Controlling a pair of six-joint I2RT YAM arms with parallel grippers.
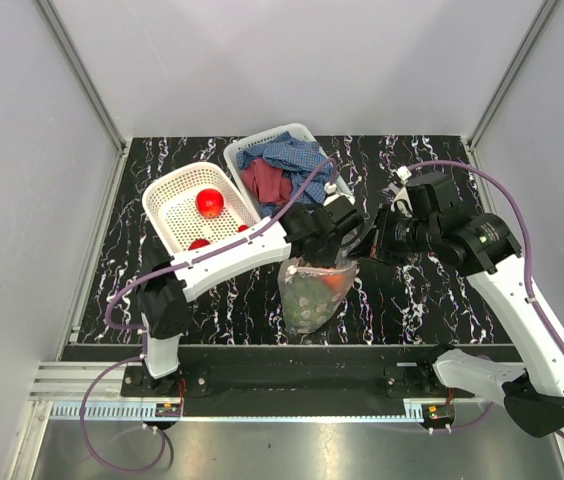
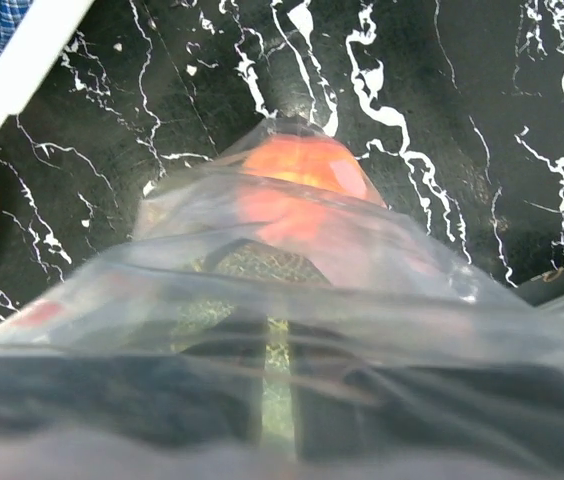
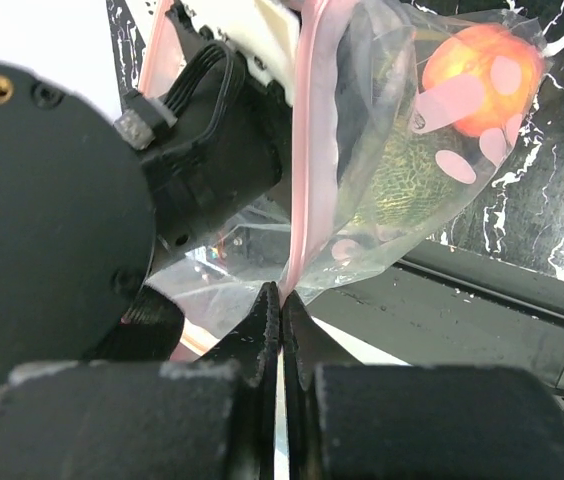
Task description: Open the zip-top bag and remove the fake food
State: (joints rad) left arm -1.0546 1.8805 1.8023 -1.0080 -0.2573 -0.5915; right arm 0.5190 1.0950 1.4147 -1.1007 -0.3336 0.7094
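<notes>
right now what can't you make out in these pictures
- Left wrist view: left hand blurred behind zip-top bag plastic; open or shut unclear.
- Right wrist view: green netted item in the bag, unidentifiable through plastic.
- Top view: left arm covers part of the white basket.

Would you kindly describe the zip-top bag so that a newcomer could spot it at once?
Find the black marbled table and look at the middle of its near edge. The zip-top bag is there, just in front of two white baskets. Unlike them it is soft, clear plastic with pale dots, an orange fruit showing through.
</notes>
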